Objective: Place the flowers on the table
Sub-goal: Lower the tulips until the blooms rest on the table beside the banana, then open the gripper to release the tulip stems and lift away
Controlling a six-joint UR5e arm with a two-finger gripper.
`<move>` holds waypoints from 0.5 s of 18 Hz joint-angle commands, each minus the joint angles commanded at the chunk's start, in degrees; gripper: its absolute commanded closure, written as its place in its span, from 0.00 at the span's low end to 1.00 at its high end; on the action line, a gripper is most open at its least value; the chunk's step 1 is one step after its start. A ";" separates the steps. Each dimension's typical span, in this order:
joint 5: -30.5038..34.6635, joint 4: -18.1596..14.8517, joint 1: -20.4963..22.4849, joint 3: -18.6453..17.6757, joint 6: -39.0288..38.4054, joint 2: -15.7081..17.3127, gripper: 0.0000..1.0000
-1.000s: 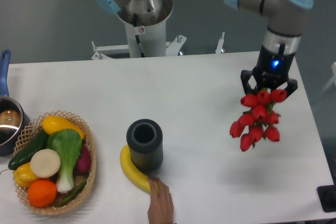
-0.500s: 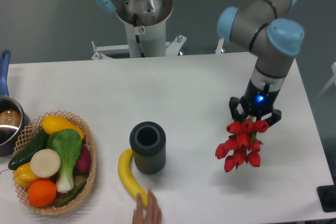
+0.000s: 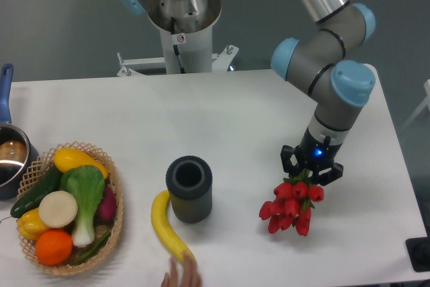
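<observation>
gripper (image 3: 311, 174) clamped on flowers (image 3: 289, 206), buds hang down-left | flowers low over table (image 3: 255, 112) near right edge, touching unclear | held by stems so buds land first | vase (image 3: 189, 189), banana (image 3: 166, 224) well apart

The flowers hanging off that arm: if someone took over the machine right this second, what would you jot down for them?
Gripper: shut on the flowers, red buds pointing down, over the right part of the table.
Nearby: dark vase and banana to the left; a person's hand at the front edge.
Done: flowers gripped and carried low.
Left: set the bunch down on bare tabletop and open the gripper. Whether the buds already touch the surface cannot be told.
</observation>
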 joint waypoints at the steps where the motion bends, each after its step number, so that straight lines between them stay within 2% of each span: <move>1: 0.00 0.09 -0.18 0.00 -0.09 -0.09 0.58; 2: 0.00 0.09 -0.18 0.09 0.00 -0.01 0.53; 4: -0.09 0.17 -0.09 1.05 0.26 0.26 0.11; 6: 0.00 0.09 0.08 1.49 0.18 0.61 0.00; 9: -0.17 0.09 1.31 1.24 -0.35 3.32 0.00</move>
